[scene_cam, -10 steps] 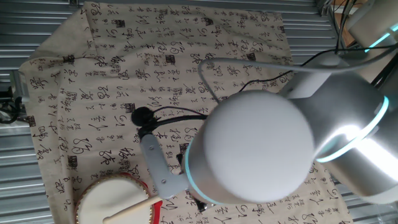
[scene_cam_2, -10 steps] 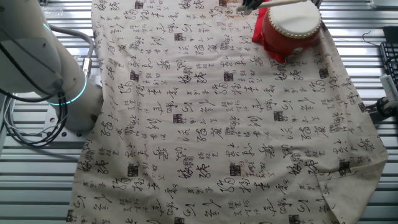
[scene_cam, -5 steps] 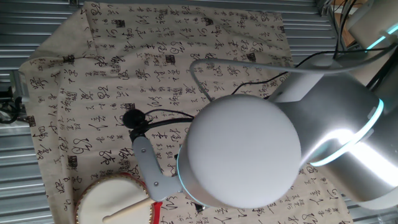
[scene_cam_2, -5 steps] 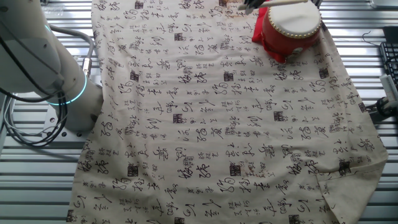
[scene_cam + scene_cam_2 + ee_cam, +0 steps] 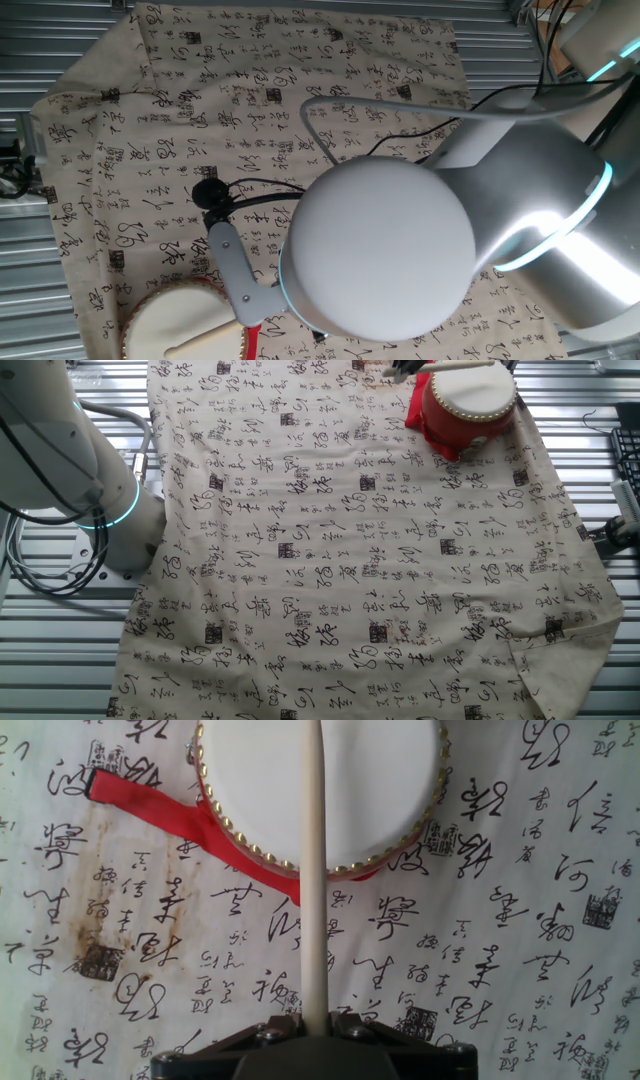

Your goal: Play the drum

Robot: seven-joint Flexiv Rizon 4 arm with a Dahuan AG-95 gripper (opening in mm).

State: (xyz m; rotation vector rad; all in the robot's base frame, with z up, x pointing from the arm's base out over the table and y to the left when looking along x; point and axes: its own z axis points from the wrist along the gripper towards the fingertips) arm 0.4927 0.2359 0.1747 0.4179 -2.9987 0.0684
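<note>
The drum (image 5: pixel 370 790), with a cream-white skin head and a red studded rim, sits on the printed cloth at the top of the hand view. My gripper (image 5: pixel 315 1025) is shut on a pale wooden stick (image 5: pixel 313 870), which reaches straight out over the drum head. I cannot tell whether the stick touches the skin. In one fixed view the drum (image 5: pixel 165 325) is at the bottom left with the stick (image 5: pixel 205 338) across it; the arm hides my gripper. In the other fixed view the drum (image 5: pixel 470 402) is at the top right under the stick (image 5: pixel 460 364).
A red ribbon (image 5: pixel 150 805) trails from the drum to the left on the calligraphy cloth (image 5: pixel 340 560). A rust-brown stain (image 5: pixel 85 935) marks the cloth. The arm's base (image 5: pixel 60 470) stands at the left. Black cables (image 5: pixel 250 190) run over the cloth beside the arm.
In one fixed view the arm's big joint and the black cable clip have shifted left and slightly down. The stick stays over the drum head; the other fixed view looks unchanged.
</note>
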